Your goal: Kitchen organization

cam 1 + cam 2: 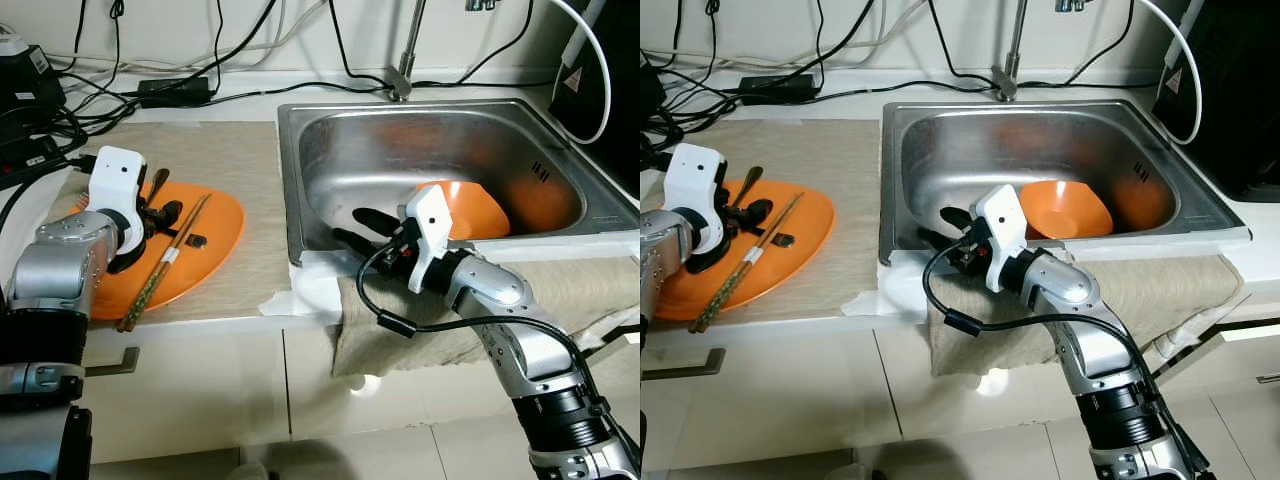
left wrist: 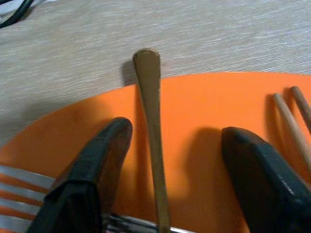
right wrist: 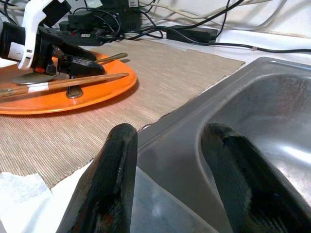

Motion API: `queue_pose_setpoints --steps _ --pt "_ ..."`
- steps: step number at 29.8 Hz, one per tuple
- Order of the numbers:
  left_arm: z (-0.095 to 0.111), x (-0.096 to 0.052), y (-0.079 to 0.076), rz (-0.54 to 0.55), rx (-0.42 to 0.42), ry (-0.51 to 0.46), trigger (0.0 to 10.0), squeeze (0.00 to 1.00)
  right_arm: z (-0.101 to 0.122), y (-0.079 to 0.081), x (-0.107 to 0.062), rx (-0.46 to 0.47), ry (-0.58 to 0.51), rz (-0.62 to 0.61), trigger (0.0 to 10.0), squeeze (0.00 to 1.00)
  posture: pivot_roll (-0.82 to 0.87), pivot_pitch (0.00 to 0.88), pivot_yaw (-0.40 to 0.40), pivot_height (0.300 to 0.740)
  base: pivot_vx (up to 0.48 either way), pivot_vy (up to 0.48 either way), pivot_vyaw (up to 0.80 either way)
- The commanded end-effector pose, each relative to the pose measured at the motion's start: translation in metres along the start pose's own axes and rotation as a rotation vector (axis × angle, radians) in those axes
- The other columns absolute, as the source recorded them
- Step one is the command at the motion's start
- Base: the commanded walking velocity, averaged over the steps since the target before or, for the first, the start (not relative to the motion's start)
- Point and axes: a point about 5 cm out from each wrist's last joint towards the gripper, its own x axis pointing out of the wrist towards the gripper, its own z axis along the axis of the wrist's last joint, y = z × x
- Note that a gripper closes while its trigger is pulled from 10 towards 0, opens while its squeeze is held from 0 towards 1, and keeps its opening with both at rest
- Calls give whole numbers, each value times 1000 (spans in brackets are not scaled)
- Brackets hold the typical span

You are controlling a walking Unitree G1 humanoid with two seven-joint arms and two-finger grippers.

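Head stereo pair overlooking counter, wrist cameras close, all sharing orange plate (image 1: 215, 235)

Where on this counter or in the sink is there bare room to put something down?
The woven mat is bare between the orange plate and the sink. The sink floor left of the orange bowl is bare. The plate is crowded: chopsticks, spoon, left pincer.

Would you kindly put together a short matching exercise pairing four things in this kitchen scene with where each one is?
Things:
1. orange bowl
2. chopsticks
3. left gripper
4. right gripper

Places:
A. open, straddling a brass utensil handle on the orange plate
B. inside the steel sink
C. lying across the orange plate
D. open, over the sink's front left corner

Pairs: 1-B, 2-C, 3-A, 4-D
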Motion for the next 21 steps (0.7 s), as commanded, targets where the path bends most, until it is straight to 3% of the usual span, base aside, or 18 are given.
queue_pose_setpoints --steps 1,5,17,21 --pt "-10 1 1 -4 -3 48 0 0 2 -1 -2 -8 -1 -4 10000 0 78 24 4 740 0 0 0" --pt "-8 1 1 1 67 25 0 0 2 -1 -2 -10 1 -4 10000 0 77 21 2 740 0 0 0" --pt "8 -2 -3 -21 75 -44 0 0 3 -2 -2 -14 2 -5 10000 0 76 17 2 740 0 0 0" --pt "24 -6 0 -6 71 -102 0 0 3 -2 -1 -13 2 -6 10000 0 76 13 3 740 0 0 0"
